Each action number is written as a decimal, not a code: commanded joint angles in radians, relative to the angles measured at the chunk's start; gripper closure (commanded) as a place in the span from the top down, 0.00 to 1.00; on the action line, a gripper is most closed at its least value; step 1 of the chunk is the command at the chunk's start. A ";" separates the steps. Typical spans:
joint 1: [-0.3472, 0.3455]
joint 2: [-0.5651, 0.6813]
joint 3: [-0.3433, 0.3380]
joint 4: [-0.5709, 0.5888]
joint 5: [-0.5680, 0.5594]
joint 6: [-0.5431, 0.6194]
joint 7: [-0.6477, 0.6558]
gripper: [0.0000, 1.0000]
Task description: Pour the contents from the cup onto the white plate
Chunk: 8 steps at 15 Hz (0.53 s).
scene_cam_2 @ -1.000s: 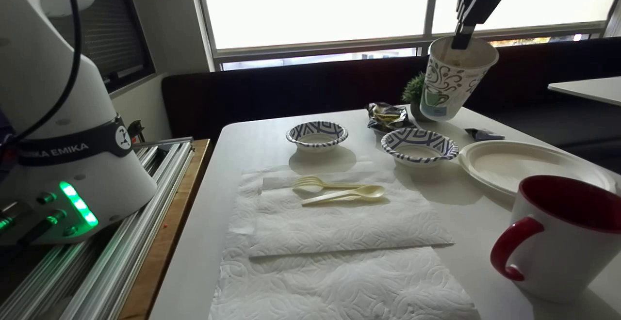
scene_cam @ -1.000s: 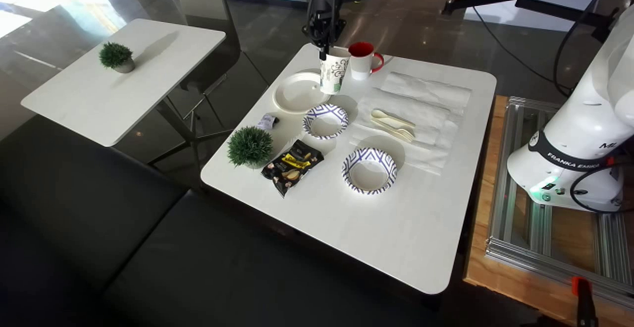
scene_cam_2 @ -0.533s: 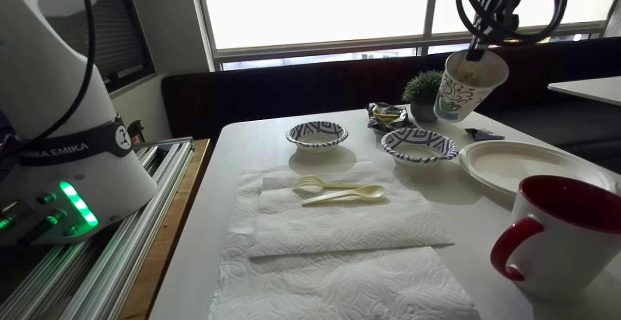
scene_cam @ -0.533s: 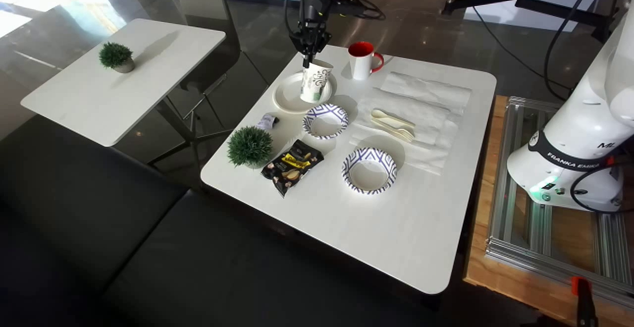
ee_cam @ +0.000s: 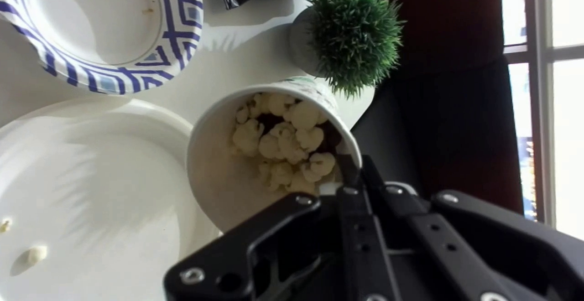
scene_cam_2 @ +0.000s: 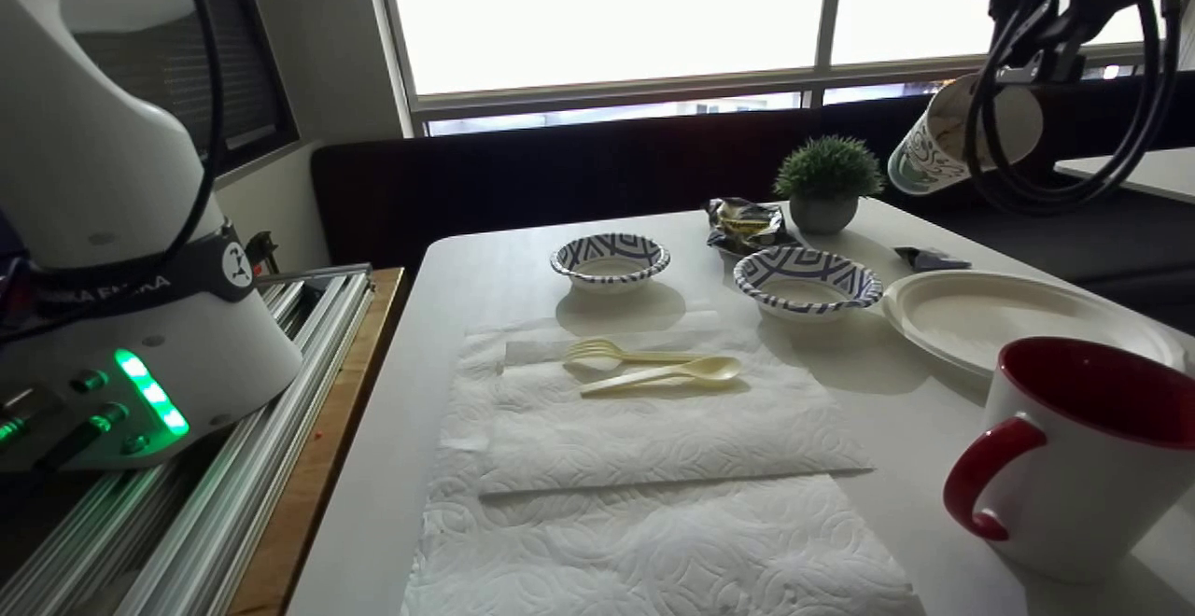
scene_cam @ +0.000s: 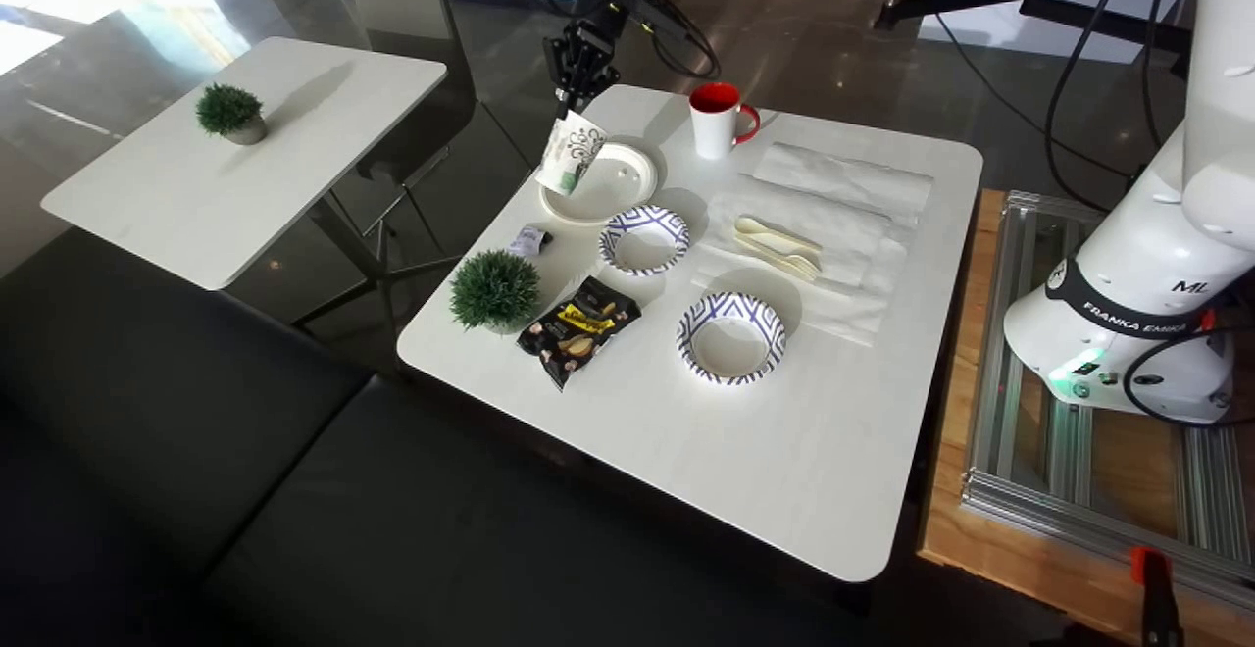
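Observation:
My gripper (ee_cam: pixel 362 171) is shut on the rim of the patterned paper cup (ee_cam: pixel 212 168), one finger inside and one outside. The cup shows in both exterior views (scene_cam: pixel 571 153) (scene_cam_2: pixel 924 161), held in the air and tilted, its base swung away from the mug side. Popcorn (ee_cam: pixel 285 141) lies inside the cup. The round white plate (scene_cam: pixel 613 198) is below, and the cup appears over its outer edge. The plate also shows in the wrist view (ee_cam: pixel 123 168), with a couple of small popcorn pieces (ee_cam: pixel 36 255) on it.
A red-and-white mug (scene_cam_2: pixel 1074 495) stands beside the plate. Two patterned bowls (scene_cam: pixel 644 243) (scene_cam: pixel 730 338), a black snack bag (scene_cam: pixel 578 328), a small packet (scene_cam: pixel 529 240) and a potted plant (scene_cam: pixel 495 289) are on the table. Cutlery (scene_cam: pixel 779 247) lies on napkins (scene_cam: pixel 863 289).
My gripper has carried the cup away from beside the mug, across the plate toward its outer edge. The cup has tilted further. The objects on the table have not moved.

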 commanded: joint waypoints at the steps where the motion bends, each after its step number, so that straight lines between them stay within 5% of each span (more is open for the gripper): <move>1: -0.041 0.141 0.022 0.163 0.105 -0.122 -0.023 0.01; 8: -0.071 0.310 0.015 0.342 0.157 -0.264 -0.013 0.01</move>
